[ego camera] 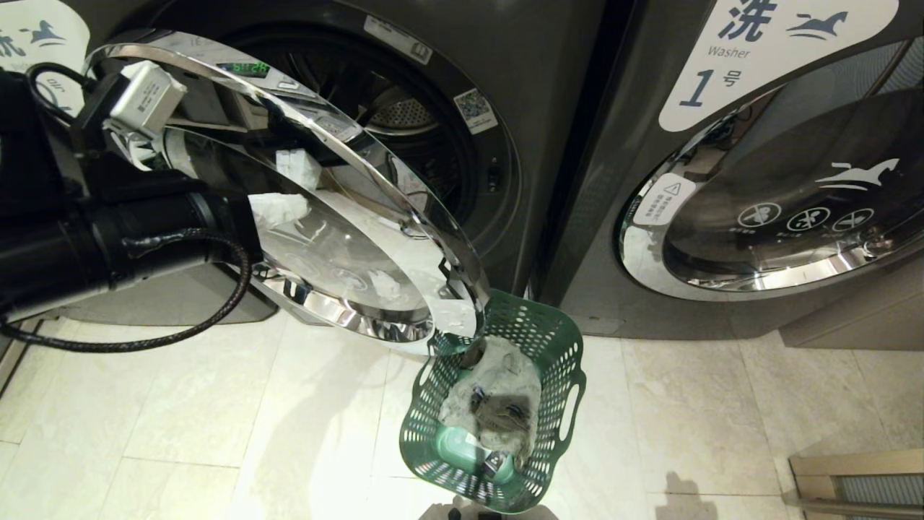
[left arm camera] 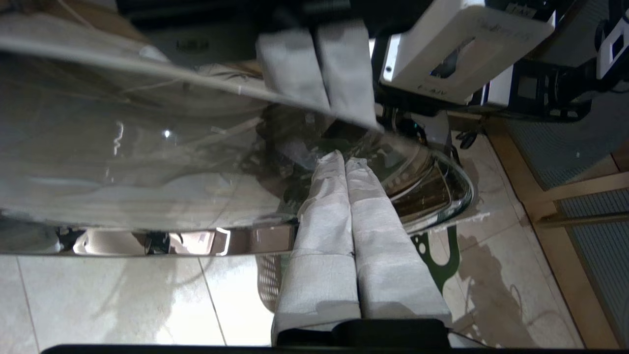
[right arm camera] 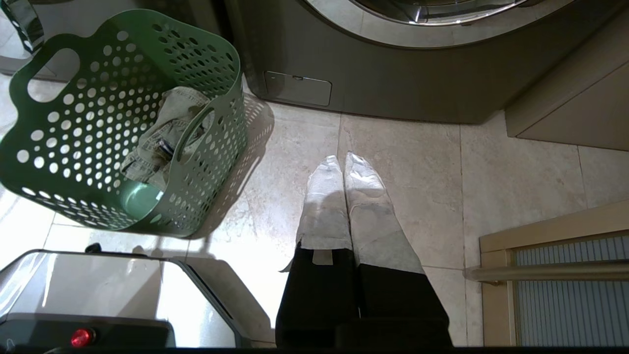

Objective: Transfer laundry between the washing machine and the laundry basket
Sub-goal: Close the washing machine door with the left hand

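The washing machine (ego camera: 534, 87) stands at the left with its round chrome-rimmed door (ego camera: 346, 238) swung wide open and the drum (ego camera: 404, 115) showing. The green laundry basket (ego camera: 559, 339) sits on the floor just below the door's free edge, and the laundry (ego camera: 498, 404), pale and grey-brown cloth, lies inside it. My left arm (ego camera: 108, 238) reaches in from the left on the door's outer side. My left gripper (left arm camera: 345, 160) is shut and empty, its tips close against the door glass (left arm camera: 147, 162). My right gripper (right arm camera: 344, 160) hangs shut and empty over bare tiles beside the basket (right arm camera: 98, 98).
A second machine marked Washer 1 (ego camera: 758, 217) stands on the right with its door closed. A wood-framed grille (ego camera: 859, 484) lies at the floor's lower right. My own base (right arm camera: 98, 295) sits near the basket. Pale tiles (ego camera: 180, 419) stretch left of the basket.
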